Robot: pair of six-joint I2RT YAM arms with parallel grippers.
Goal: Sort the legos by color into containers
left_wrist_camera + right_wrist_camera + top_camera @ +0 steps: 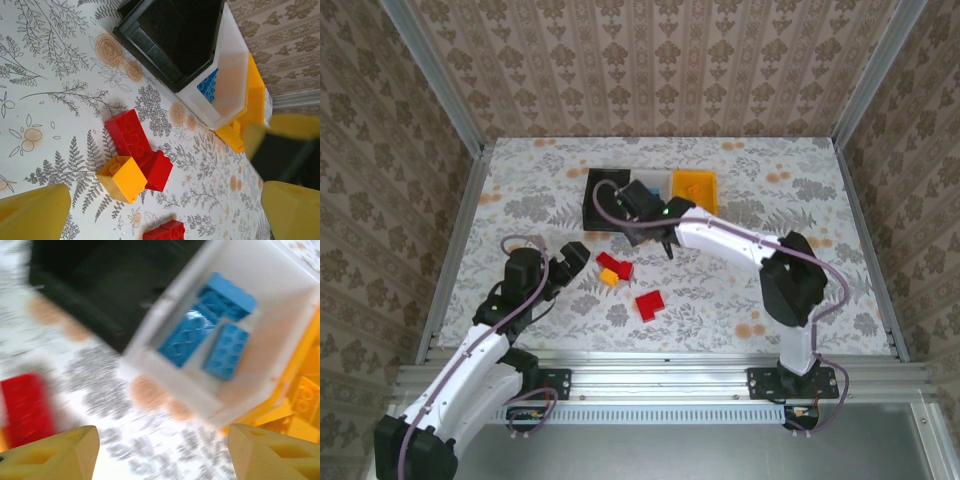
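Blue legos [210, 335] lie in the white bin [172, 382], set between the black bin [175, 35] and the yellow-orange bin [695, 188]. Red bricks [132, 140] touch a yellow one [122, 177] on the table [520, 200], with open room to their left. The right gripper [162, 450] hovers at the bins' near edge, fingers apart and empty; the left gripper [165, 215], likewise spread, faces the cluster

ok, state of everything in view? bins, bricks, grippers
black bin: upright, no bricks visible inside
white bin: holds blue bricks
yellow-orange bin: holds yellow-orange bricks
red bricks: loose on the table, unsorted
yellow brick: loose on the table, touching a red brick
left gripper: open, empty
right gripper: open, empty
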